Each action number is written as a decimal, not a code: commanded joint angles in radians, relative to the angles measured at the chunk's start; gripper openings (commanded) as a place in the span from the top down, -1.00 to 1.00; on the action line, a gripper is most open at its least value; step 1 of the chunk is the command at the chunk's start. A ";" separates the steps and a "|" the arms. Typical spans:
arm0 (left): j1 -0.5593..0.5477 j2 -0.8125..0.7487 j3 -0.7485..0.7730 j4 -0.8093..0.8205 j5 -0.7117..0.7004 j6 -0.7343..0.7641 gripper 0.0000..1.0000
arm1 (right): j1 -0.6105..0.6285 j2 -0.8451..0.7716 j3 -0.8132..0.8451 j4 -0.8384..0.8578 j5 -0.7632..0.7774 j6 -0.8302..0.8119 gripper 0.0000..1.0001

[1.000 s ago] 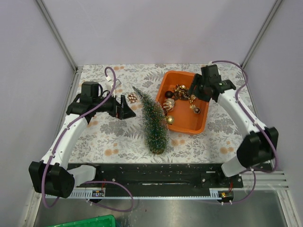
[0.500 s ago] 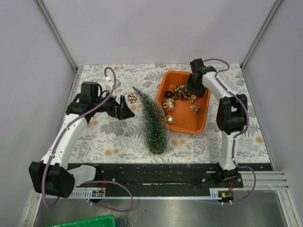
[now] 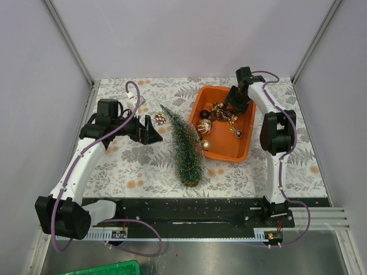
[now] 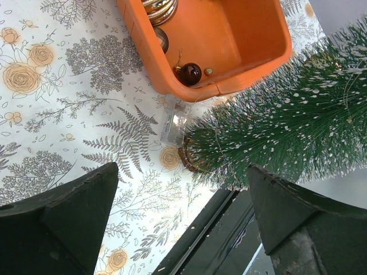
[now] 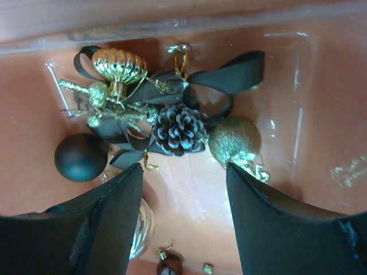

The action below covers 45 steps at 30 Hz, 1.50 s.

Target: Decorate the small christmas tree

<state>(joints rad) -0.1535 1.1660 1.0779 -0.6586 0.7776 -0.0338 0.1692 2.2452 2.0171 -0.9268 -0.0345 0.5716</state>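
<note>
While my right gripper [image 5: 182,172] hangs spread and empty over the pinecone ornament [image 5: 180,129] in the orange tray [image 5: 321,114], its fingers [image 5: 109,223] half hide a gold bauble [image 5: 143,229] below. My left gripper [image 4: 182,169] is spread too, holding nothing. The small christmas tree [image 3: 186,146] stands on the table [image 3: 126,166] just left of the tray, base near, its tip cut off in the left wrist view.

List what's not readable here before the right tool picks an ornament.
- Top view: ornaments in the tray, partly covered by the right tool; some too small to identify.
- Left wrist: tree tip, cut off by the frame edge.
- Right wrist: ribbed gold ball, mostly behind a finger.
</note>
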 commanded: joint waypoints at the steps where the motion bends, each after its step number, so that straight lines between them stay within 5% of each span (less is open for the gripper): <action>1: 0.011 -0.032 0.031 0.014 -0.008 0.015 -0.98 | 0.000 0.076 0.086 -0.055 -0.087 0.042 -0.33; 16: 0.014 -0.031 0.025 0.019 0.005 0.023 -0.98 | -0.036 -0.107 -0.123 0.025 -0.047 0.070 -0.37; 30: 0.014 -0.020 0.027 0.024 0.014 0.025 -0.98 | -0.034 -0.016 0.069 -0.167 0.203 0.085 -0.36; 35: 0.014 -0.019 0.030 0.027 0.017 0.025 -0.98 | -0.033 -0.007 0.067 -0.158 0.199 0.080 -0.33; 43: 0.014 -0.006 0.050 0.020 0.015 0.028 -0.98 | -0.033 0.152 0.337 -0.388 0.159 -0.005 -0.37; 45: 0.015 -0.005 0.048 0.024 0.017 0.028 -0.98 | -0.033 0.156 0.345 -0.412 0.188 -0.033 -0.23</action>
<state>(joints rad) -0.1444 1.1641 1.0801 -0.6601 0.7784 -0.0227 0.1364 2.3890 2.2868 -1.2144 0.1192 0.5999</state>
